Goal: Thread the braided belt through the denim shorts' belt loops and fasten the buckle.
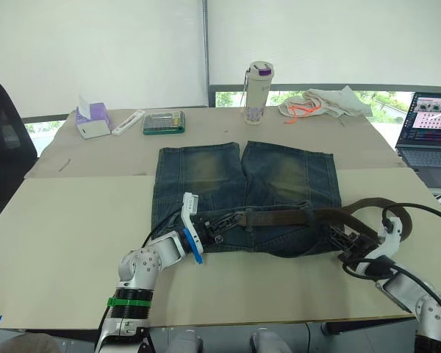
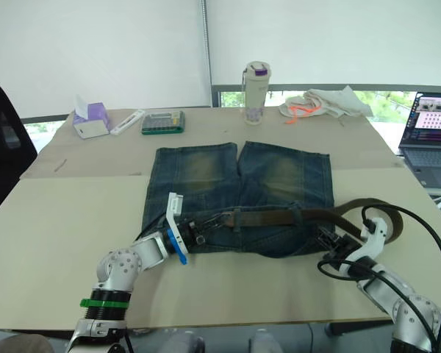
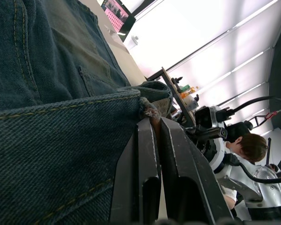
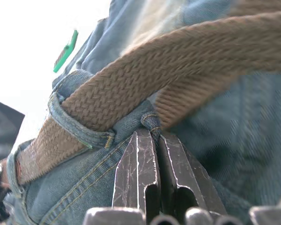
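The belt [image 1: 279,216] lies along the waistband of the shorts [image 1: 242,195], through a loop [image 4: 82,129] just beyond the right gripper [image 4: 152,140], which pinches denim. The left gripper [image 3: 152,126] pinches the belt's end. Fastening looks undone.

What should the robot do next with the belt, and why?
Probably pull the loose end farther along the waistband. The braided belt already lies across the denim shorts and passes under a belt loop, but a long loop of it curls off past the shorts by the right gripper. The right gripper pinches denim, the left gripper the belt's end.
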You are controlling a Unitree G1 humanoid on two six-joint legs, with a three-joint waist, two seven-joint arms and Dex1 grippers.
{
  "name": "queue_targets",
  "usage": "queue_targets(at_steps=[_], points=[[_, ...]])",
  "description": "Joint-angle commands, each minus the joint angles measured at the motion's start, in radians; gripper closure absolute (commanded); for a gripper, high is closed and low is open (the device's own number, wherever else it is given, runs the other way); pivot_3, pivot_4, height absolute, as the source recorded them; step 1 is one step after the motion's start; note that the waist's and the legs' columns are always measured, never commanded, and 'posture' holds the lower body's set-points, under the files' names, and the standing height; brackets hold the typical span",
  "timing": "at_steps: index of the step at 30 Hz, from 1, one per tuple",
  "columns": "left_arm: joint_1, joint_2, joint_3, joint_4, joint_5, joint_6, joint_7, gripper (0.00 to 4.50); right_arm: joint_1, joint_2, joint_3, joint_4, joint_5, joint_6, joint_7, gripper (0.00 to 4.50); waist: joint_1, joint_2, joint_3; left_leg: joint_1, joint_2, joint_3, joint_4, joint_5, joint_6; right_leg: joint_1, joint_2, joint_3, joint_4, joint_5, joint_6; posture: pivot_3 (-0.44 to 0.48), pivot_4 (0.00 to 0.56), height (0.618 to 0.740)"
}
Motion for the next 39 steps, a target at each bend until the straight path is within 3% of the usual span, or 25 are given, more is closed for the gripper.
queue_targets(at_steps=[1,10,17,28,39], points=[[-0.018,0.014,0.008,0.0,0.005,-0.015,-0.021,4.5,0.009,0.021,-0.103,-0.026,0.101,-0.035,-0.108,4.47,0.0,0.0,0.0,0.0,0.0,0.0,0.0,0.0,0.0,0.0,0.0,0.0,0.0,0.0,0.0,0.0,0.15,0.74],[-0.03,0.043,0.016,0.023,0.023,-0.024,-0.043,4.5,0.009,0.064,-0.228,0.03,0.213,-0.168,-0.35,4.47,0.003,0.0,0.0,0.0,-0.001,0.002,0.0,0.0,0.0,0.0,0.0,0.0,-0.001,0.0,0.0,0.0,0.15,0.74],[-0.045,0.03,-0.011,0.039,0.056,-0.063,-0.055,4.5,-0.023,0.123,-0.208,-0.002,0.236,-0.281,-0.545,4.47,0.0,0.0,0.0,0.0,-0.001,0.002,0.0,0.0,0.0,0.0,0.0,0.0,-0.001,0.0,0.0,0.0,0.15,0.74],[-0.162,-0.014,-0.045,0.137,0.137,-0.189,-0.098,4.5,-0.2,0.24,-0.242,-0.025,0.061,-0.652,-0.894,4.47,-0.002,0.001,-0.001,-0.001,-0.001,0.003,0.0,0.0,0.0,0.0,0.0,0.0,0.0,0.0,0.0,0.0,0.15,0.74],[-0.241,-0.042,-0.059,0.169,0.142,-0.204,-0.122,4.5,-0.274,0.269,-0.229,-0.016,-0.157,-0.913,-0.947,4.47,-0.003,0.003,-0.001,-0.001,-0.003,0.002,0.0,0.0,0.0,0.0,0.0,0.0,0.0,0.0,0.0,0.0,0.15,0.74]])
